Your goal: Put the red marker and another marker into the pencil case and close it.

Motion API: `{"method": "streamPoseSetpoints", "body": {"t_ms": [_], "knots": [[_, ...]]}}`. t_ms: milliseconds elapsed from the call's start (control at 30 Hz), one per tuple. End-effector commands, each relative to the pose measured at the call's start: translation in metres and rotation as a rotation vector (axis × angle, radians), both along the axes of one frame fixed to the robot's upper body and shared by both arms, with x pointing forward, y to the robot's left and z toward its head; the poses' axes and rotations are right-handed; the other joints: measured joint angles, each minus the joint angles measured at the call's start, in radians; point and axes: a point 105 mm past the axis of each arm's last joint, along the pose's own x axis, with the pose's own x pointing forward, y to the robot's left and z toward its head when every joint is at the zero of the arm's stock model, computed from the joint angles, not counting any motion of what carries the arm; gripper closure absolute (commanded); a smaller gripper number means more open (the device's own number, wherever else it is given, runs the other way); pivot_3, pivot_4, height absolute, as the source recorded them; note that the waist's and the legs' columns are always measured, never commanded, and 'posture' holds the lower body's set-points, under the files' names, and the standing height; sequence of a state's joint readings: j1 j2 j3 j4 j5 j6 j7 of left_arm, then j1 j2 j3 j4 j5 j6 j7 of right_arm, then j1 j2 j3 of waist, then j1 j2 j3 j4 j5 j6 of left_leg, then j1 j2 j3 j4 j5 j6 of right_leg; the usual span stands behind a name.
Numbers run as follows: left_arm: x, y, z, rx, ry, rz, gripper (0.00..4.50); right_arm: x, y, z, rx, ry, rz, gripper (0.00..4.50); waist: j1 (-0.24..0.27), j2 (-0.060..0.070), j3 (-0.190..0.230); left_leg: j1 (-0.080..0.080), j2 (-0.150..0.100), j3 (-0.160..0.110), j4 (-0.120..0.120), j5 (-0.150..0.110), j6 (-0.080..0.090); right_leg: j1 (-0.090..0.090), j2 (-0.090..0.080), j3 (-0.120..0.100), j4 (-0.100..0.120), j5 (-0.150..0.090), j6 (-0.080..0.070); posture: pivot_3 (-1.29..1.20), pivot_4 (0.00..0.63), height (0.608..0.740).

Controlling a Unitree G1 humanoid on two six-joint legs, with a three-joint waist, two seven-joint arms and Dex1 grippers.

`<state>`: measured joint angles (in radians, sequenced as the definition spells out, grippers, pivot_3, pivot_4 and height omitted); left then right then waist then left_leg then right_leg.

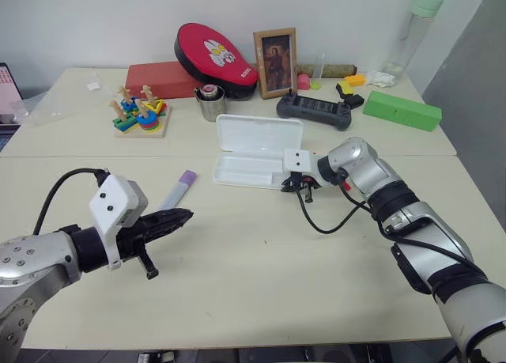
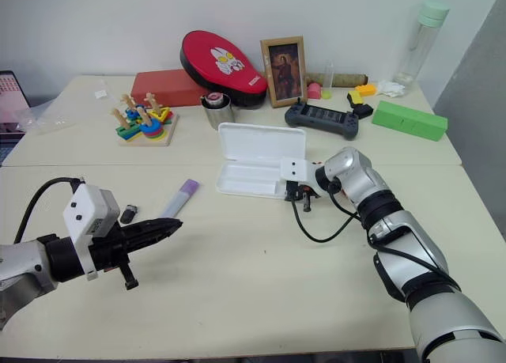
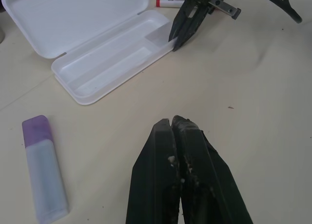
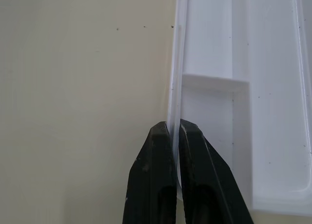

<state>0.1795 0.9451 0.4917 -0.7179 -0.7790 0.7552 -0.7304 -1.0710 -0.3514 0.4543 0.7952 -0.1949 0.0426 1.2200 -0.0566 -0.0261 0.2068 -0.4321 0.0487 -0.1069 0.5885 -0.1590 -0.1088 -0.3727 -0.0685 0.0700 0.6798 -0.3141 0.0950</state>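
The white pencil case (image 1: 257, 135) lies open mid-table, lid back, its divided tray (image 3: 112, 58) holding nothing. My right gripper (image 4: 174, 126) is shut on the tray's thin front wall near its right end, as the head views (image 1: 297, 187) also show. The red marker (image 3: 167, 2) lies on the table just behind that gripper, beyond the case's corner. The lavender marker (image 1: 179, 189) lies flat to the left of the case. My left gripper (image 1: 183, 216) hovers shut and holding nothing, a little in front of that marker (image 3: 44, 170).
A small black stubby object (image 2: 128, 214) lies left of the lavender marker. At the back stand a wooden stacking toy (image 1: 141, 115), a metal cup (image 1: 210, 103), a red box (image 1: 162, 80), a picture frame (image 1: 275, 61), a black controller (image 1: 314, 108) and a green box (image 1: 402, 110).
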Motion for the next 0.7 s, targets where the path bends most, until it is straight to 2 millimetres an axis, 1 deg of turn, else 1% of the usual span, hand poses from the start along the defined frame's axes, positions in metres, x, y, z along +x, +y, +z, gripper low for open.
{"method": "streamPoseSetpoints", "body": {"t_ms": [33, 200, 233, 333, 433, 533, 700], "knots": [[0.0, -0.005, 0.006, 0.013, -0.048, -0.018, 4.4, -0.009, -0.003, 0.0, -0.011, 0.006, 0.056, 4.49, 0.0, 0.0, 0.0, 0.0, 0.0, 0.0, 0.0, 0.0, 0.0, 0.0, 0.0, 0.0, 0.0, 0.0, 0.0, 0.0, 0.15, 0.74], [0.001, -0.004, 0.005, 0.014, -0.049, -0.014, 4.4, -0.028, -0.006, 0.013, 0.045, 0.012, 0.108, 4.49, 0.002, 0.0, 0.0, 0.0, 0.0, 0.0, 0.0, 0.0, 0.0, 0.0, 0.0, 0.0, 0.0, 0.0, 0.0, 0.0, 0.15, 0.74], [0.002, -0.003, 0.003, 0.026, -0.047, -0.01, 4.4, -0.035, -0.008, 0.017, 0.058, 0.023, 0.123, 4.49, 0.002, 0.0, 0.0, 0.0, 0.0, 0.0, 0.0, 0.0, 0.0, 0.0, 0.0, 0.0, 0.0, 0.0, 0.0, 0.0, 0.15, 0.74], [0.006, -0.001, 0.001, 0.02, -0.035, -0.003, 4.4, -0.067, -0.015, 0.026, 0.108, 0.074, 0.181, 4.49, 0.005, 0.001, 0.001, 0.0, 0.0, 0.0, 0.0, 0.0, 0.0, 0.0, 0.0, 0.0, 0.0, 0.0, 0.0, 0.0, 0.15, 0.74], [0.009, 0.001, 0.002, 0.013, -0.042, 0.002, 4.4, -0.084, -0.021, 0.031, 0.135, 0.107, 0.194, 4.49, 0.006, 0.001, 0.001, 0.0, 0.0, 0.0, 0.0, 0.0, 0.0, 0.0, 0.0, 0.0, 0.0, 0.0, 0.0, 0.0, 0.15, 0.74], [0.011, 0.003, 0.001, 0.017, -0.045, 0.005, 4.4, -0.096, -0.027, 0.032, 0.158, 0.137, 0.171, 4.49, 0.001, 0.001, 0.001, 0.0, 0.0, 0.0, 0.0, 0.0, 0.0, 0.0, 0.0, 0.0, 0.0, 0.0, 0.0, 0.0, 0.15, 0.74], [0.013, 0.005, 0.0, 0.016, -0.042, 0.005, 4.4, -0.114, -0.033, 0.027, 0.158, 0.163, 0.151, 4.49, 0.003, 0.001, 0.001, 0.0, 0.0, 0.0, 0.001, 0.0, 0.0, 0.0, 0.0, 0.0, 0.0, 0.0, 0.0, 0.0, 0.15, 0.74]]}}
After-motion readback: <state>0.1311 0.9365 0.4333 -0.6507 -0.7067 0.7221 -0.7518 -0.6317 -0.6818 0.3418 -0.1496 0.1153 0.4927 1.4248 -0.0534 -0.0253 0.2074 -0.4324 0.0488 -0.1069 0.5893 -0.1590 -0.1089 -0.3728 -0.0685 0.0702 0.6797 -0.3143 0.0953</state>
